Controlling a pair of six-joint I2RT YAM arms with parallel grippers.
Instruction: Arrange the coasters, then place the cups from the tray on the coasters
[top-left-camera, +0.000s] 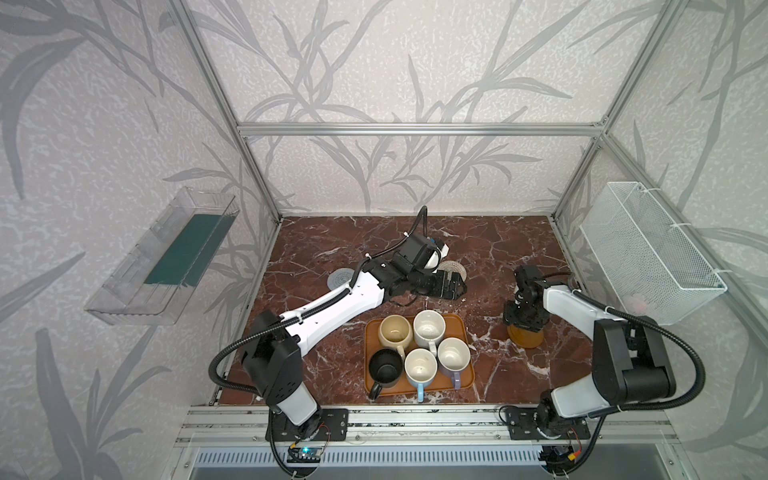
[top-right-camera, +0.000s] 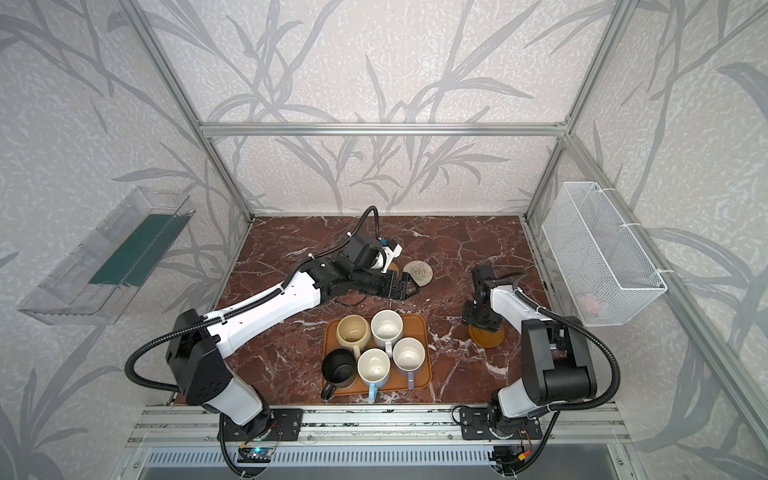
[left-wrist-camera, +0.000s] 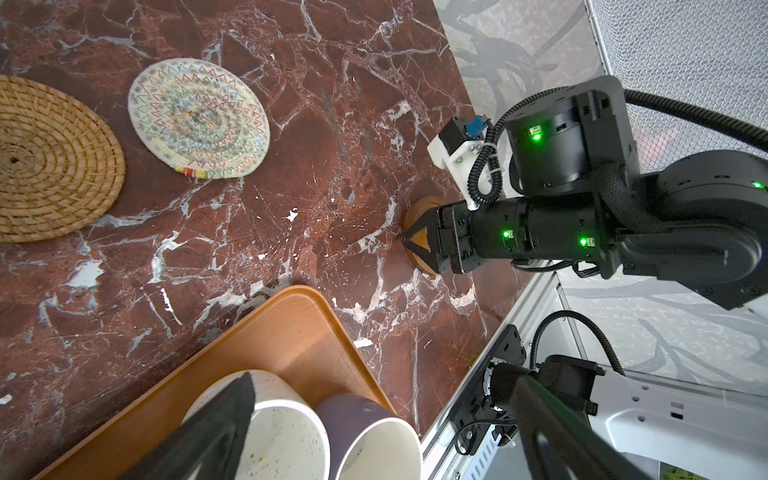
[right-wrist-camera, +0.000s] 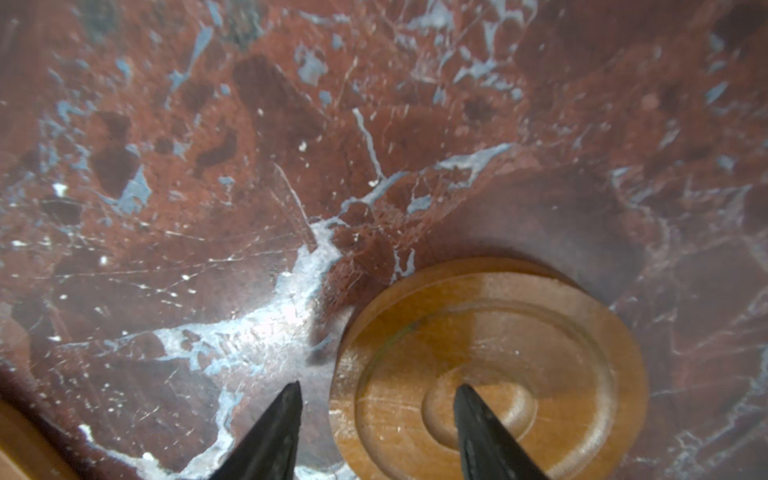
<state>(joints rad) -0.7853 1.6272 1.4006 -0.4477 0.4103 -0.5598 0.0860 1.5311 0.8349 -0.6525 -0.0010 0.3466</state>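
Five cups (top-left-camera: 429, 328) crowd tray (top-left-camera: 456, 326); left arm (top-left-camera: 332, 303) overlaps rope coaster (top-left-camera: 455, 268).

Glossy red marble tabletop (right-wrist-camera: 249, 124), smooth turned wooden disc (right-wrist-camera: 498, 353), woven rattan mat (left-wrist-camera: 50, 158), stitched rope mat (left-wrist-camera: 199, 118)

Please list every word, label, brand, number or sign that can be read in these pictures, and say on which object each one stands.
No text can be read in any view.
The cups, tray, wooden disc coaster, rope coaster and rattan coaster: no writing visible.
The circuit board at the front rail: any marking is too small to read.
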